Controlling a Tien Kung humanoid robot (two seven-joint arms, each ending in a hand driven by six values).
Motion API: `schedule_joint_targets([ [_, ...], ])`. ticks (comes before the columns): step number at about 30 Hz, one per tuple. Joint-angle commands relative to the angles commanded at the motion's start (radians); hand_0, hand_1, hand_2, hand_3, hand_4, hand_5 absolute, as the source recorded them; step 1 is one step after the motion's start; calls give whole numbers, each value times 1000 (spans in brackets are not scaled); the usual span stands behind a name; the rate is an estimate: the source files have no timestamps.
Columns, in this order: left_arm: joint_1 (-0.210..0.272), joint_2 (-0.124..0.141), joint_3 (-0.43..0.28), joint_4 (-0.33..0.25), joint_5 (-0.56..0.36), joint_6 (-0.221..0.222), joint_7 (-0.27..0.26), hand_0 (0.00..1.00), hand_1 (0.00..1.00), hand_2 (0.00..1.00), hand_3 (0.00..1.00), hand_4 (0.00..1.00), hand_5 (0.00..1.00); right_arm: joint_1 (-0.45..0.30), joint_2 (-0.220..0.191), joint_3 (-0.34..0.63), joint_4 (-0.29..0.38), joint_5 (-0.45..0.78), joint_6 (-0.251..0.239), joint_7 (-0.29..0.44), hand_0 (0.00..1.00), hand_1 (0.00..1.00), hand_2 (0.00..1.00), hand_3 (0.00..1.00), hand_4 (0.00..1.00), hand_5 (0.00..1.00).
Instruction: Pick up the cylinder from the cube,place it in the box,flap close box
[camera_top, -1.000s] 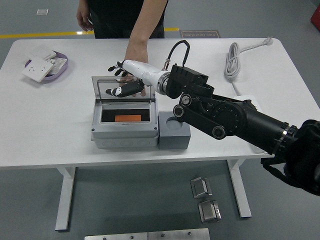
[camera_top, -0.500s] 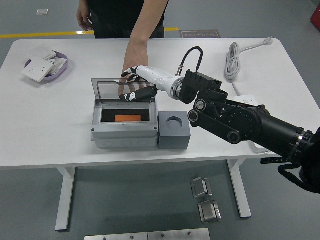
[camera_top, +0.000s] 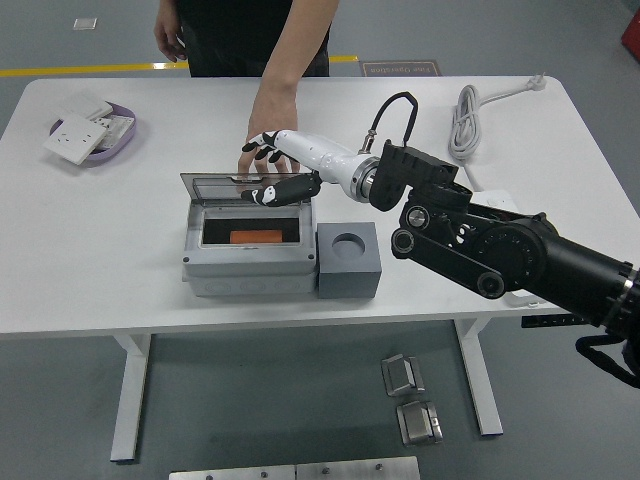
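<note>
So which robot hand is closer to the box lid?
The right. The right hand reaches over the top edge of the clear lid of the grey box. The left hand is out of view.

The robot's right arm (camera_top: 500, 250) is built of bulky black segments with rounded housings, and round grey-ringed joint caps show along its side. A black cable (camera_top: 392, 112) loops up from the wrist block. The forearm section (camera_top: 320, 155) ahead of it is a smooth white shell, ending at a metal collar. The right hand (camera_top: 278, 178) has black fingers (camera_top: 262, 140) with white patches near the tips. The person (camera_top: 255, 35) at the far side wears a dark top with short sleeves.
</note>
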Motion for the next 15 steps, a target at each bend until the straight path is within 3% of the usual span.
schedule_joint_targets([
  [15, -1, -3, 2, 0, -6, 2, -1, 600, 639, 554, 553, 646, 290, -35, -26, -22, 72, -4, -10, 0, 852, 762, 776, 856, 793, 505],
])
